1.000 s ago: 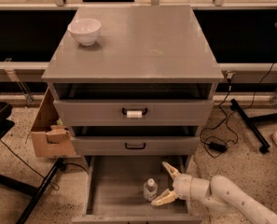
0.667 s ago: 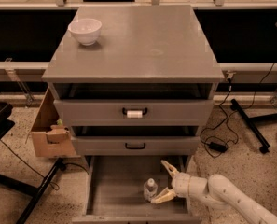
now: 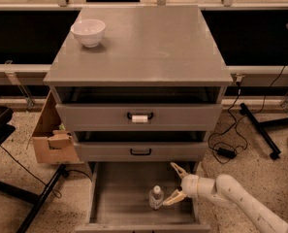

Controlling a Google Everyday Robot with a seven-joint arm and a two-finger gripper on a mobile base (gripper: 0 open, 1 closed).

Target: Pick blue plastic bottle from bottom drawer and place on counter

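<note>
Camera view: hand sits wide open in the bottom drawer, right side, with the blue plastic bottle upright mid-drawer, pretty much beside its lower finger.

Speckled beige floor holds a cardboard box, a black adapter and a black stand leg.

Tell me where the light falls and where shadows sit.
Camera view: the flat grey counter is evenly lit; the white bowl casts a faint shadow; the open bottom drawer, holding the small clear plastic bottle beside the open gripper, lies dimmer.
</note>
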